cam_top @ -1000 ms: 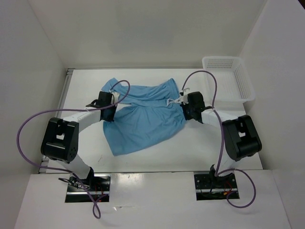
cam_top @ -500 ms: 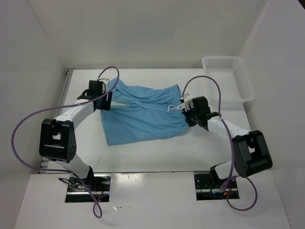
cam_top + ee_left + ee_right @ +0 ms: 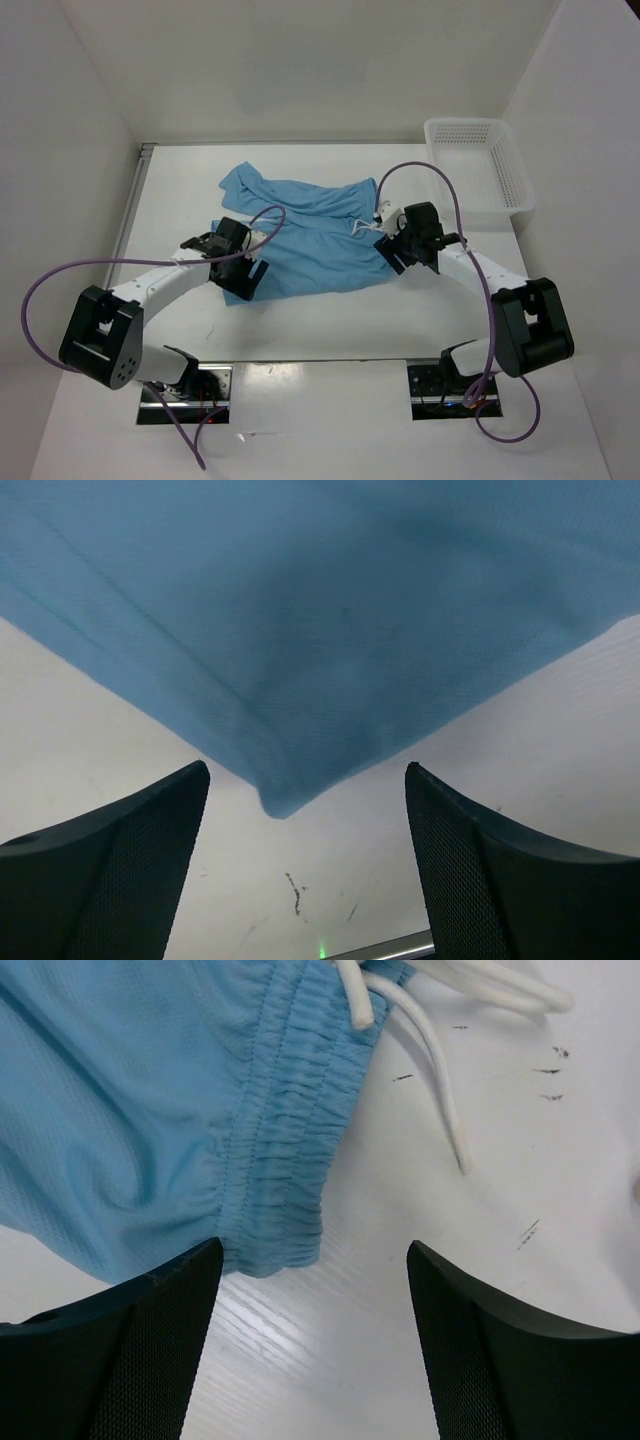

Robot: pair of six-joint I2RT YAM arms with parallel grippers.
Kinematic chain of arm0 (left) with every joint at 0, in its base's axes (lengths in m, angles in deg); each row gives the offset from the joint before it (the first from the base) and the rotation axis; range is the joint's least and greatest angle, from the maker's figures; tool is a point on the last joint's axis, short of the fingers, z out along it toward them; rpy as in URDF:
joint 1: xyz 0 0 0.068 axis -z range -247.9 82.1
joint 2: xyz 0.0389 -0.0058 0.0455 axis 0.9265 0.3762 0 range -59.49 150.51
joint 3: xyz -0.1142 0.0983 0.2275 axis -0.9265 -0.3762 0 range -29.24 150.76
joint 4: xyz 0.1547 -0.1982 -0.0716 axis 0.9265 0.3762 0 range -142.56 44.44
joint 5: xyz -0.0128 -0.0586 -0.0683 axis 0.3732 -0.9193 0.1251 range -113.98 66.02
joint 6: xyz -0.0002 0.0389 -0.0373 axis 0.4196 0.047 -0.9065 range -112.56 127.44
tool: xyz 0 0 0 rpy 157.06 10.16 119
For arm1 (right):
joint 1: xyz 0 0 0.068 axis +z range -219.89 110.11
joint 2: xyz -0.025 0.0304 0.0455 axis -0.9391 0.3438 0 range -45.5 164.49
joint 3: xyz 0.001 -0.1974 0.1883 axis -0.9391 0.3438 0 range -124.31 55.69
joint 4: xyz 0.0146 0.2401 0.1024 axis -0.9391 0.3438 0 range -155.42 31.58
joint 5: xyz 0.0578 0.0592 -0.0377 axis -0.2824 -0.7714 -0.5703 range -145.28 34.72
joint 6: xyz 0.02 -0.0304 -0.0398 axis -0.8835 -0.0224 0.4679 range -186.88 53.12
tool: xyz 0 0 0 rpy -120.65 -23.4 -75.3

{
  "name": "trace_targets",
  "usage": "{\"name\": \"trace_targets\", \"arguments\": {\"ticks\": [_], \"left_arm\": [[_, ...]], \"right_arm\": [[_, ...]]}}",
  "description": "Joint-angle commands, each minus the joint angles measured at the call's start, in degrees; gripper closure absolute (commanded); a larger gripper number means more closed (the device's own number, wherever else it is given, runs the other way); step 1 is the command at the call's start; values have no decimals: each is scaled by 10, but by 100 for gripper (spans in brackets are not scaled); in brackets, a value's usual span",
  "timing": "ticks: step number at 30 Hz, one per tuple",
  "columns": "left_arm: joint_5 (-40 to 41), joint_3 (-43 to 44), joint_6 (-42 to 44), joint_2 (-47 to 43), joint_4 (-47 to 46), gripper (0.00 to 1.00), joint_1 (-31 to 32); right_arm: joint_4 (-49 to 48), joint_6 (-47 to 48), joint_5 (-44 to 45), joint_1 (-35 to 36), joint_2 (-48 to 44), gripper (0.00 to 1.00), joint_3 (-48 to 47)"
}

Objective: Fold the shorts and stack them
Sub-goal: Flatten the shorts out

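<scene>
Two open tools are seen at opposite ends of the shorts (image 3: 310,235), which are spread across the middle of the tabletop (image 3: 330,320), reaching toward its far edge. The left tool (image 3: 305,772) is held with its fingers apart at the near-left hem corner, and nothing is gripped. The right tool (image 3: 315,1248) is likewise spread wide and empty at the near end of the gathered waistband (image 3: 295,1130), with the white drawstring (image 3: 430,1070) trailing loose toward the right edge. If the fingers are closed too shallowly, only the top layer may be pinched, so the fold would be dragged askew or the soft fabric lost. The drawstring might also be snagged.
</scene>
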Motion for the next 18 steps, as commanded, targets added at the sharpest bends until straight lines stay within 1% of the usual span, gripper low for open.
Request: {"name": "trace_targets", "arguments": {"ticks": [1,3,5,6,8,9,10,11,12,13,15,18], "left_arm": [[29,-36,2,-4,-21,14,30],[34,-43,2,3,-32,14,30],[39,-48,2,8,-32,17,30],[39,-56,2,8,-32,19,36],[58,-75,2,20,-64,29,36],[64,-75,2,20,-74,35,36],[69,-80,2,28,-81,43,36],[76,-81,2,34,-86,65,36],[76,-81,2,34,-86,77,36],[76,-75,2,34,-86,86,36],[81,-69,2,34,-81,100,36],[81,-55,2,29,-59,100,36]], "right_arm": [[63,118,-9,-3,-20,20,-35],[89,145,-41,-3,-20,17,-50],[104,190,-48,-3,-20,17,-50],[110,213,-48,-3,-20,17,-50],[97,271,-34,10,-15,17,-37],[86,283,-34,15,-15,17,-32],[75,290,-25,21,-9,17,-26],[66,297,-25,27,-3,17,-26],[52,307,-25,42,11,17,-26],[46,307,-19,50,19,17,-26],[26,329,-13,67,37,20,-14],[4,341,-6,73,54,34,-8]]}}
